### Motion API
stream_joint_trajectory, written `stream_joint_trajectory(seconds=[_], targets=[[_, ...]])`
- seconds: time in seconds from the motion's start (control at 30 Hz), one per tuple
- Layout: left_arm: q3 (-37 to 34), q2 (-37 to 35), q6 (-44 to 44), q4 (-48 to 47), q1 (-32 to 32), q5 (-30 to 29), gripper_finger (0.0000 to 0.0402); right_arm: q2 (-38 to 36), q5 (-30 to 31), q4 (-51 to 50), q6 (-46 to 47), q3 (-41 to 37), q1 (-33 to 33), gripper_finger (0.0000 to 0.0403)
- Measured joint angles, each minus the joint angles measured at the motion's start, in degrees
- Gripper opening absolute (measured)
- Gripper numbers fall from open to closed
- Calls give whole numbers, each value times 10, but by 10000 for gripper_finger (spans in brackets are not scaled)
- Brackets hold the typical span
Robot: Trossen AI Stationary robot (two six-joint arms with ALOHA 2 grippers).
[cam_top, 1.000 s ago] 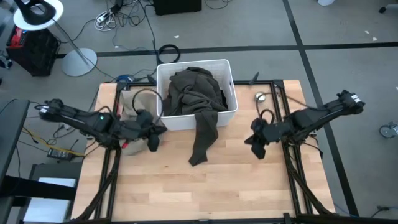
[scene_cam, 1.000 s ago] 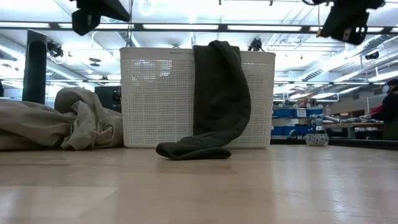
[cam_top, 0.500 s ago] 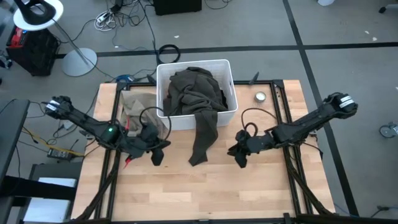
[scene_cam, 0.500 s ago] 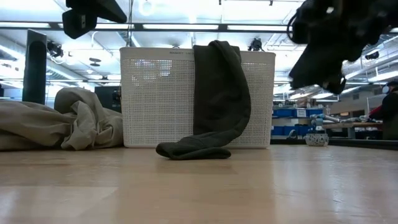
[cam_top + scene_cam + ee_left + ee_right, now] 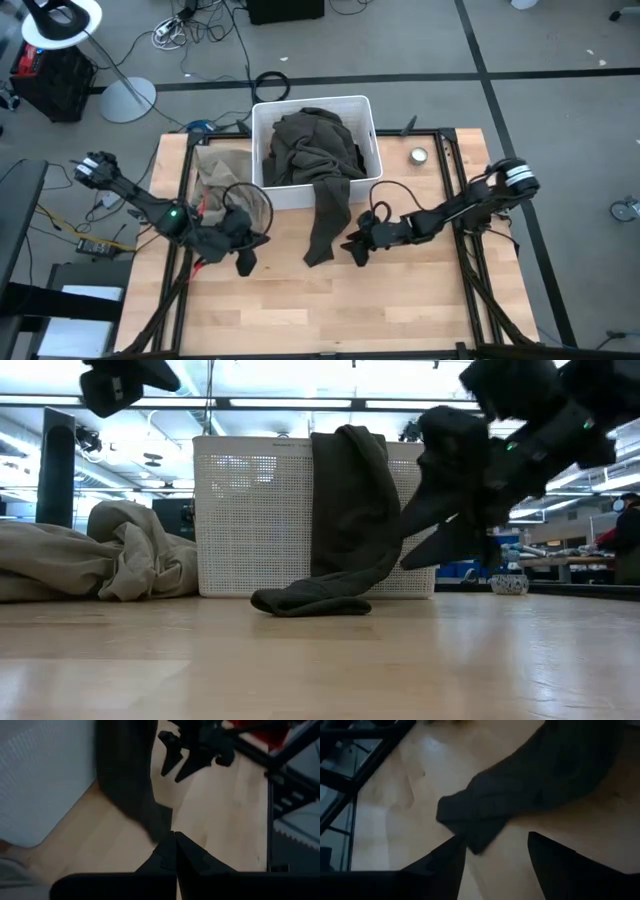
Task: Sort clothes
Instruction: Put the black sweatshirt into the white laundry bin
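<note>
A white bin [image 5: 365, 165] stands at the table's far middle with an olive green garment [image 5: 315, 145] piled in it. One length of it hangs over the bin's near wall [image 5: 350, 500], and its end [image 5: 485, 817] lies on the table. A beige garment [image 5: 222, 165] lies heaped left of the bin [image 5: 110, 555]. My right gripper [image 5: 357, 250] hovers open just right of the olive end [image 5: 320, 252], fingers on either side of its corner in the right wrist view, above the table. My left gripper [image 5: 245, 262] hangs shut left of that end.
A small round metal tin [image 5: 418, 155] sits on the table right of the bin. Black frame rails [image 5: 452, 150] run along both table sides. Bare wood lies toward the near edge [image 5: 320, 310].
My right gripper has gone down and toward the table's left, from the right side to the olive garment's end on the table, and has opened. My left gripper, still shut, has moved toward the near edge. The garments have not moved.
</note>
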Motion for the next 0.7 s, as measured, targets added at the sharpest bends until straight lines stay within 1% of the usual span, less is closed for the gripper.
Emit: stream_joint_trajectory(seconds=[0.07, 0.23, 0.4, 0.53, 0.63, 0.7], targets=[[0, -1, -1, -13, -8, 6, 0, 24, 0, 11, 1, 4, -6, 224], [0, -8, -3, -20, -16, 52, 0, 83, 1, 26, 2, 35, -13, 228], [0, -11, -3, -37, -16, 69, 0, 139, 21, 38, -20, 87, -23, 225], [0, -13, -3, -48, -16, 84, 0, 183, 24, 38, -26, 133, -33, 224], [1, -14, -1, -59, -16, 90, 0, 212, 27, 38, -26, 164, -40, 210], [1, -14, 0, -74, -16, 90, 0, 226, 27, 38, -29, 181, -42, 186]])
